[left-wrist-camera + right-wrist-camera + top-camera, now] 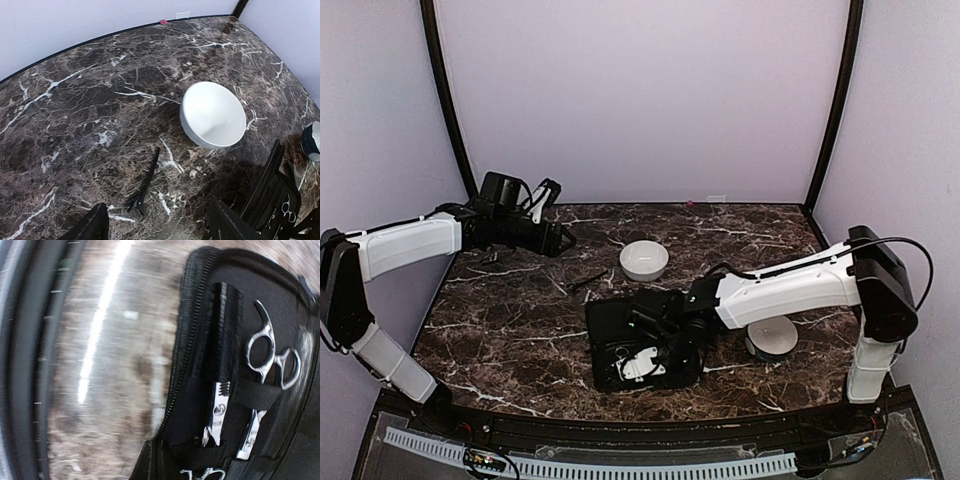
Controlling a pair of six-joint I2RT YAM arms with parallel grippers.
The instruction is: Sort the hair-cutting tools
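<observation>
Perhaps another scissors [202, 473], mostly off-frame.

The dark marble table [510, 330] carries a white bowl [644, 260] near its middle. A slim black hair clip lies just left of it, and a black case [610, 330] nearer the front (opened out flat). A dark-sided bowl [772, 340] stands at right.

No legible text anywhere. Tiny dark marking on silver-tipped tool [218, 412] in black case [197, 330], too blurred to read.
</observation>
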